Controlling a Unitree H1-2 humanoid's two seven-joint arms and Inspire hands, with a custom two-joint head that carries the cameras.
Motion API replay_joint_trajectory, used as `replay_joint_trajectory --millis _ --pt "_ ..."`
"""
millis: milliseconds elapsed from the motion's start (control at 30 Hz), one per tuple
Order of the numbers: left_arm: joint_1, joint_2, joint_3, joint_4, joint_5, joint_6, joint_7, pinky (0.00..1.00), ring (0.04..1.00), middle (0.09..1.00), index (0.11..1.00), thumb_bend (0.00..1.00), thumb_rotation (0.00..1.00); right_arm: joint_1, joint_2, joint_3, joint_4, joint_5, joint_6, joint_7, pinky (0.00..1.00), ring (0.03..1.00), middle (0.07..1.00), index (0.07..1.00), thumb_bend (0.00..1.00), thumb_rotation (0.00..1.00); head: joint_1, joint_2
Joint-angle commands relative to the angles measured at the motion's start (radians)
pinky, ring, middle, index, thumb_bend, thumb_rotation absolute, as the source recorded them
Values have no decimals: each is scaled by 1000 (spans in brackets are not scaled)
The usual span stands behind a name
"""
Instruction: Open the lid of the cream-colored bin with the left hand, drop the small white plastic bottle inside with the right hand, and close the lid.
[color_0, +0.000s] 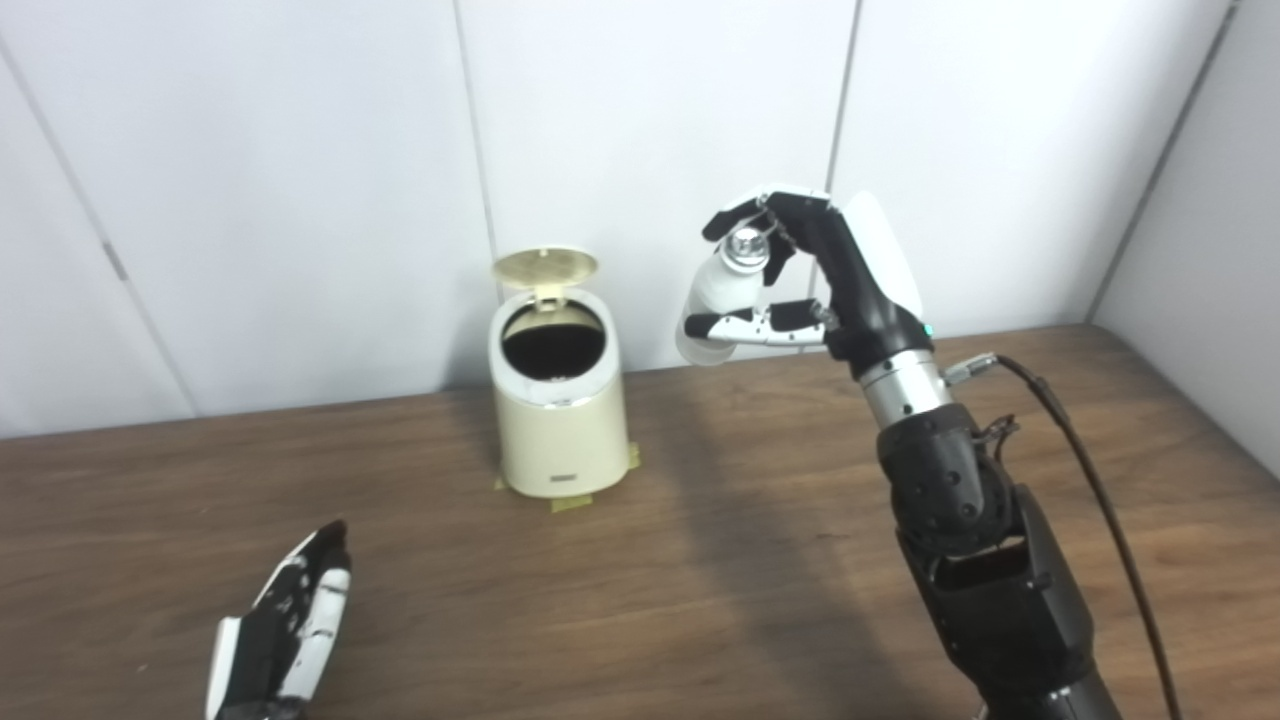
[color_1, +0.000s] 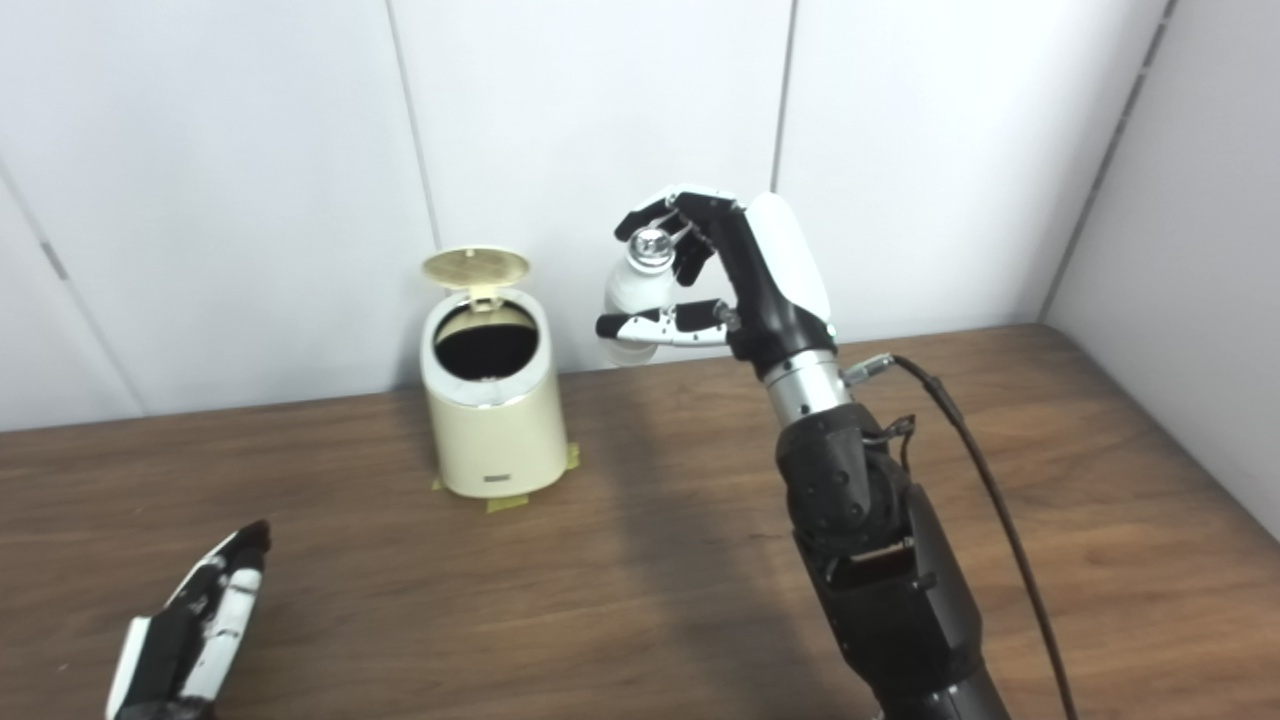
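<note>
The cream-colored bin (color_0: 560, 430) stands on the table near the back wall, its round lid (color_0: 545, 266) flipped up and the dark inside showing. My right hand (color_0: 800, 275) is raised above the table to the right of the bin, shut on the small white plastic bottle (color_0: 722, 295), which has a silver cap and hangs tilted. The bottle is higher than the bin's opening and well to its right. My left hand (color_0: 285, 625) rests low at the front left, fingers stretched out, holding nothing, far from the bin.
Yellow tape tabs (color_0: 572, 503) stick out under the bin's base. A black cable (color_0: 1090, 480) runs down from the right wrist. White wall panels stand close behind the bin. The wooden table (color_0: 700, 560) spreads between both arms.
</note>
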Motion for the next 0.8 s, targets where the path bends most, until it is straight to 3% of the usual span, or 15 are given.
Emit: replay_joint_trajectory --millis 0,167,467,767 --pt "-15 -8 -6 -37 -8 -42 6 1000 919 876 851 441 633 -61 20 7 8 12 -69 -16 338 391 497 531 514 0 16 -2" --pt "-12 -19 -17 -54 -9 -33 13 985 918 882 837 443 636 -86 72 25 75 16 -154 -51 332 394 497 522 515 0 45 -5" --pt "8 -48 -50 -48 7 -49 33 966 911 867 828 452 596 -143 155 38 176 -13 -200 -101 324 395 499 509 517 0 94 -10" --pt "9 -59 -71 -39 16 -64 47 953 921 885 834 452 597 -185 189 44 288 -1 -259 -128 332 397 501 514 516 0 116 -11"
